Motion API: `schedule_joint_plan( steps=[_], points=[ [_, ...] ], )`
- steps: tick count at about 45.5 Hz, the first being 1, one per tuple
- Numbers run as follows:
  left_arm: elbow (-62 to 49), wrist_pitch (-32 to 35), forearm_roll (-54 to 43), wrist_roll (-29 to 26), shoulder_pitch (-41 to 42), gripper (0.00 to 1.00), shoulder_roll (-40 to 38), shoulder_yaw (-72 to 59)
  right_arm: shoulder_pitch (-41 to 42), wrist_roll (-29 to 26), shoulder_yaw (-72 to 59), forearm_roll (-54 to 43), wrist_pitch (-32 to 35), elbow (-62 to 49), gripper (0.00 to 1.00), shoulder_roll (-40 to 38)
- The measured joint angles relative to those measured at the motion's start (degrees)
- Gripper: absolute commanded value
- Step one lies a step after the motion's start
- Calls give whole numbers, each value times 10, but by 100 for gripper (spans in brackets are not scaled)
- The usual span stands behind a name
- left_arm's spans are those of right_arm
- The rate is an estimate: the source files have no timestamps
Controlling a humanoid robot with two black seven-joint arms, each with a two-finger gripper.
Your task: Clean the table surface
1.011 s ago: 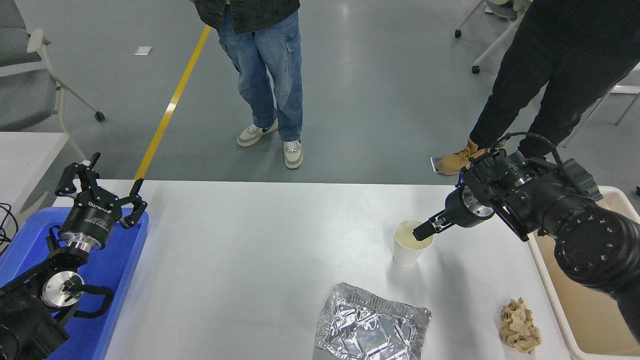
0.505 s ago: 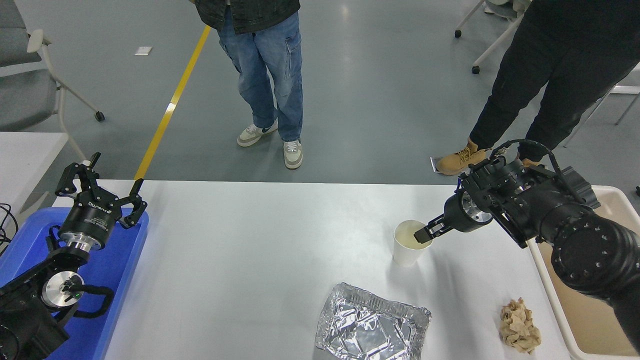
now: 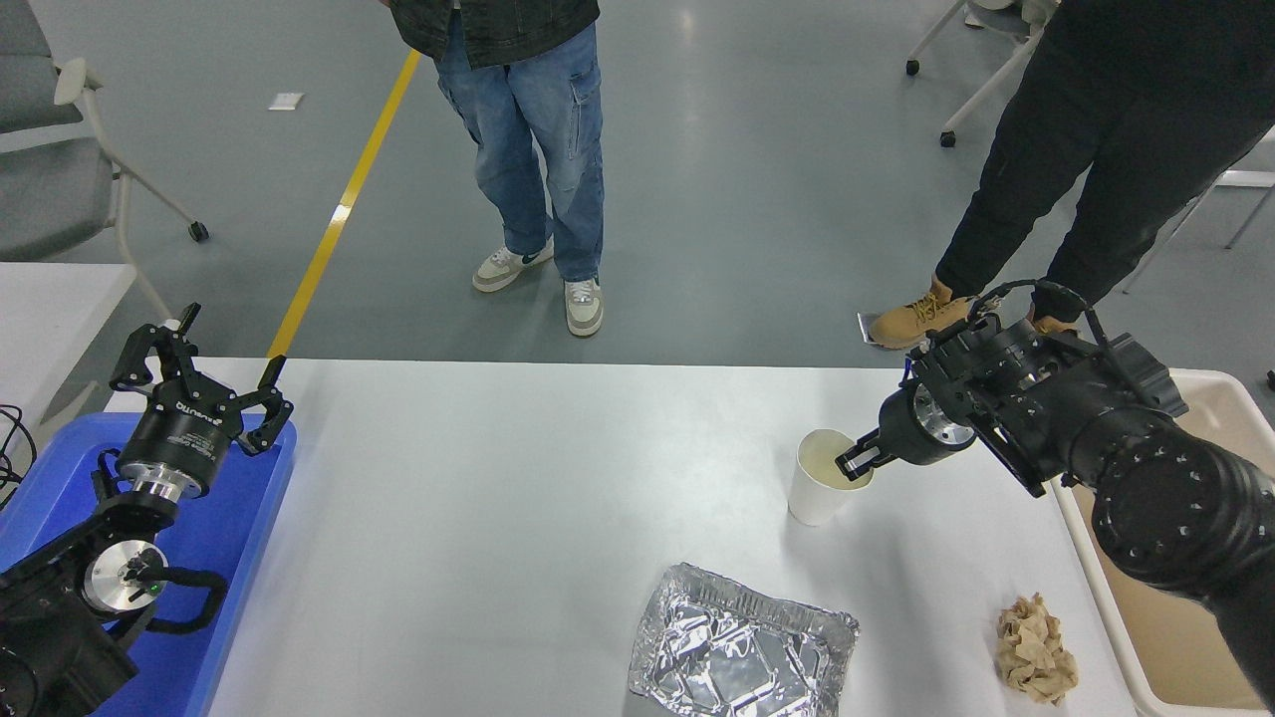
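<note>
Room: grey glossy floor.
Yellow floor line runs diagonally; grey wheeled chair at left.

This is looking like a robotics lab or test hall rather than a home. A smooth grey floor is stretching away with a yellow line taped or painted across it. Grey office chairs on castors are standing at the left, and more wheeled legs are showing at the top right. Two people, one in jeans and one in dark trousers, are standing by the plain white surface, watching.
</note>
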Motion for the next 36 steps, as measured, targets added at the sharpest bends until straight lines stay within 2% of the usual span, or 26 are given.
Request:
schedule_joint_plan(
  steps=[20,36],
  points=[
    [0,0,0,0,0,100,0,0,31,31,9,16,0,2,0,-14],
    [0,0,0,0,0,100,0,0,88,58,11,95,4,8,0,-87]
  ],
)
